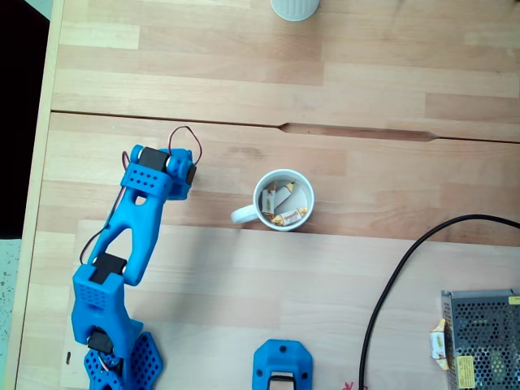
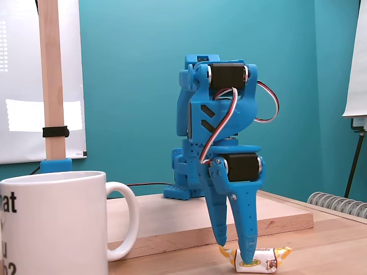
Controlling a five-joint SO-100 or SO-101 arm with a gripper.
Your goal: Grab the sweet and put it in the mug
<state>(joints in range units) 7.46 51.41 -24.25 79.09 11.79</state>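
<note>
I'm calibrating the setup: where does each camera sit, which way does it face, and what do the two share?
A fixed view: above, looking straight down at the wooden table; the blue arm shows lower left, the mug centre.
A fixed view: at tabletop height, facing the teal wall; the arm's pincer points down at the sweet.
Both fixed views share the arm and mug.
</note>
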